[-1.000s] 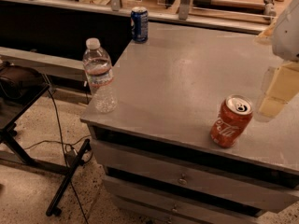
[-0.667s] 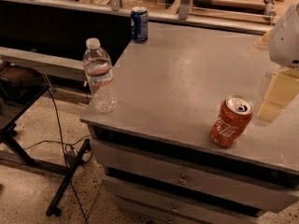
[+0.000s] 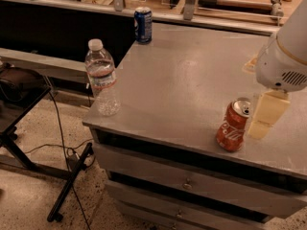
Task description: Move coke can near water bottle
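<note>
The coke can (image 3: 233, 125), red with white script and a silver top, stands near the front right edge of the grey table (image 3: 187, 85). The water bottle (image 3: 101, 78), clear with a white cap, stands at the table's front left corner, far from the can. My gripper (image 3: 261, 123) hangs from the white arm (image 3: 285, 56) at the right, just to the right of the coke can and close beside it. Nothing shows in its grasp.
A blue soda can (image 3: 143, 25) stands at the table's back left edge. Drawers (image 3: 187, 183) sit under the tabletop. A dark stand and cables (image 3: 67, 176) are on the floor to the left. A cluttered shelf runs behind the table.
My arm and gripper have moved left and down, closer to the coke can's right side. The can, bottle and blue can have not moved.
</note>
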`<state>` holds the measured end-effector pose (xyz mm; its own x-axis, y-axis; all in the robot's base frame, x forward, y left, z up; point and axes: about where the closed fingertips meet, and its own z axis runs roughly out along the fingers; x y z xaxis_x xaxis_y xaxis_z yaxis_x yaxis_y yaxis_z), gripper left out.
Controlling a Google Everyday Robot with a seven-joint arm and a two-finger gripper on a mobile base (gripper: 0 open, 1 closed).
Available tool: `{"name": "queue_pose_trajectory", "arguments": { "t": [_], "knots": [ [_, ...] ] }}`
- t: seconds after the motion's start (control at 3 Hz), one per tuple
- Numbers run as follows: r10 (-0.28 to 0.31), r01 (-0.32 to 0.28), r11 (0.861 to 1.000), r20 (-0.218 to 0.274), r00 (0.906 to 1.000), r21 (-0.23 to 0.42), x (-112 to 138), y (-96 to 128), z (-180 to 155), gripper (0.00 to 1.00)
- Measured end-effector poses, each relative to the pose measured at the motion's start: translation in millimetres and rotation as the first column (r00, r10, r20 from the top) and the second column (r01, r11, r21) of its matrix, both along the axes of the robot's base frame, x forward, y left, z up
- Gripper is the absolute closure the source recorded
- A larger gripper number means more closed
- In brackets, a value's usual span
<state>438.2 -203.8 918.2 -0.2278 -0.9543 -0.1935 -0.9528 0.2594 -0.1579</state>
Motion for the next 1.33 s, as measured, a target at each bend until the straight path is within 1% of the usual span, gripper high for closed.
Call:
{"name": "queue_pose_trajectory", "arguments": {
  "t": [0.33,0.67,1.0,1.33],
  "knots": [
    [0.016,-0.016,1.0,-0.031,0.9994,0.006,-2.9,7.7,-14.5,0.0],
    [0.036,-0.035,0.999,-0.087,0.9955,0.018,-7.6,12.8,-27.4,0.0],
    [0.037,-0.036,0.999,-0.082,0.9959,0.018,-6.0,13.9,-28.1,0.28],
    [0.038,-0.037,0.999,-0.081,0.996,0.019,-5.3,14.6,-28.8,0.51]
  ]
}}
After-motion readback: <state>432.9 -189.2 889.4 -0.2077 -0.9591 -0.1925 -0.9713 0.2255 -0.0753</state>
